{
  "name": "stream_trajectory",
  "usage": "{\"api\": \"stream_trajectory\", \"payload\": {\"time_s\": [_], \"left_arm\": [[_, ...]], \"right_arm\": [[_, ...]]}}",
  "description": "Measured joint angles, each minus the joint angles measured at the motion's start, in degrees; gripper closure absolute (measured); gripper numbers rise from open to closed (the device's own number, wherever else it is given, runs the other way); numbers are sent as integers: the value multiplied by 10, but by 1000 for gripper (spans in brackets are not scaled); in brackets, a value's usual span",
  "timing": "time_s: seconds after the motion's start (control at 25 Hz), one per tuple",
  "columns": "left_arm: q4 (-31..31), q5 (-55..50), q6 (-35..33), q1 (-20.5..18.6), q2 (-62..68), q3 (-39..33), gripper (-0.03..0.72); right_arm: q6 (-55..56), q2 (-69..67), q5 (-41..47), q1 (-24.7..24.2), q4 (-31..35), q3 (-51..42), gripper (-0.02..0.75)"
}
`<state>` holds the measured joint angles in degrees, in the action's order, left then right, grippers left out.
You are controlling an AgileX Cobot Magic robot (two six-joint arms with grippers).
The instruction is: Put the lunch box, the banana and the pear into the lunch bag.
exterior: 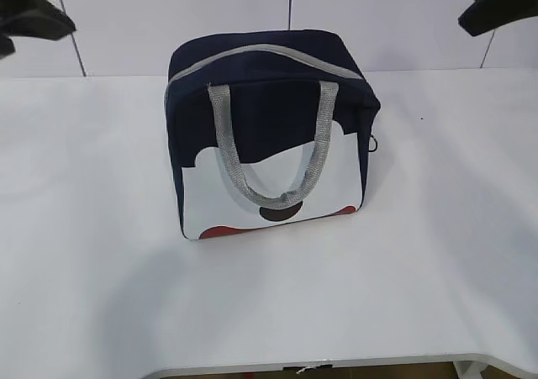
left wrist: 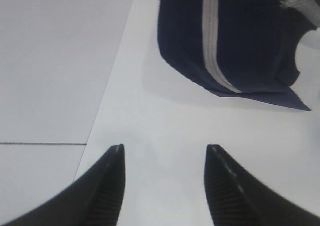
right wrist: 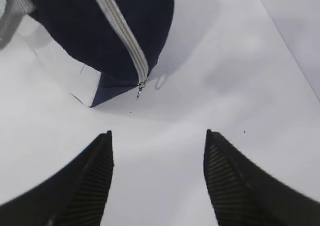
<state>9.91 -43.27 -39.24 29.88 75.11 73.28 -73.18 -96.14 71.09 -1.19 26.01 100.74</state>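
Lunch bag zipped shut on the desk, both claws hanging clear.

Lunch bag [exterior: 271,135] is sitting upright mid-desk [exterior: 437,253] w/ front panel facing the camera, handles [exterior: 269,144] flopping down over it; grey zipper [exterior: 265,55] is running closed across the top, pull [right wrist: 141,88] dangling at the right end, prob. placed so either claw can reach. Lunch box, banana, pear aren't showing anywhere, so can't tell if they're inside. Left claw [left wrist: 164,183] is hovering spread apart, empty, touching nothing, bag ahead to its right. Right claw [right wrist: 158,178] is likewise hanging spread, empty, above bare desk near the pull.
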Motion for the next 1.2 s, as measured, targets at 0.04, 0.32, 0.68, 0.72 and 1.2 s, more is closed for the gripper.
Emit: {"api": "stream_trajectory", "payload": {"time_s": [0.04,0.32,0.68,0.72,1.2], "left_arm": [[0,0,14,-5,-8,0,321],[1,-18,111,-20,-72,0,300],[1,-82,211,-20,-128,0,221],[1,-92,221,-20,-131,0,219],[-3,-231,330,-20,-159,0,217]], "right_arm": [[15,6,0,0,-3,0,262],[119,65,3,0,-28,0,262],[222,157,8,0,-33,0,262],[239,167,9,0,-38,0,262],[507,281,16,0,-182,0,262]]}}
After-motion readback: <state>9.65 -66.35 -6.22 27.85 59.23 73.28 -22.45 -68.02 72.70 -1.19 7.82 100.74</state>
